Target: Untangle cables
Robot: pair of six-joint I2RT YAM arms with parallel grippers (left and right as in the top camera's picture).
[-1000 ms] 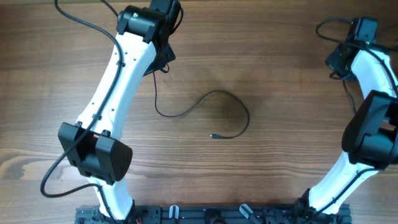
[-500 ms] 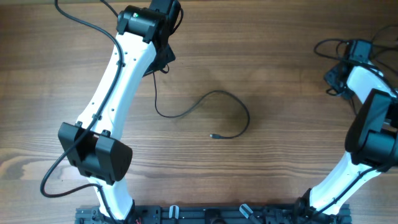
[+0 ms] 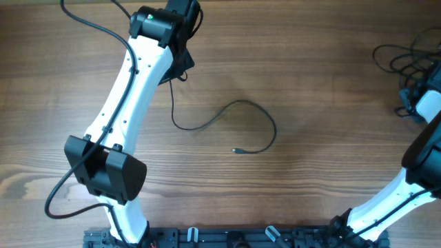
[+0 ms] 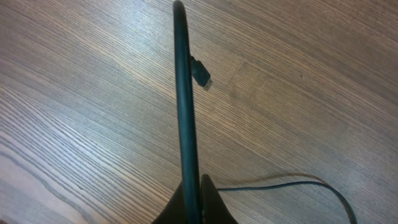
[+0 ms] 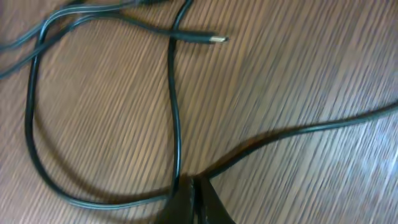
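A thin black cable (image 3: 256, 110) lies in an open curve at the table's middle, its small plug (image 3: 236, 150) free. Its other end rises to my left gripper (image 3: 180, 67) at the top. In the left wrist view the gripper (image 4: 194, 199) is shut on this cable (image 4: 181, 93), with a plug (image 4: 201, 71) hanging beside it. More black cables (image 3: 396, 58) lie in loose loops at the far right. My right gripper (image 3: 406, 103) sits just below them. In the right wrist view it (image 5: 193, 196) is shut on a cable (image 5: 174, 112) that loops left, with a plug (image 5: 208, 38) above.
The wooden table (image 3: 310, 186) carries both arms. The left arm's white links (image 3: 127, 89) cross the left half, with its thick wire (image 3: 89, 24) trailing at the top left. The right arm (image 3: 420, 165) stands at the right edge. A black rail (image 3: 227, 238) runs along the front.
My right gripper has moved right and slightly toward the front, dragging its cable loops to the right edge. The left arm and the middle cable have not moved.
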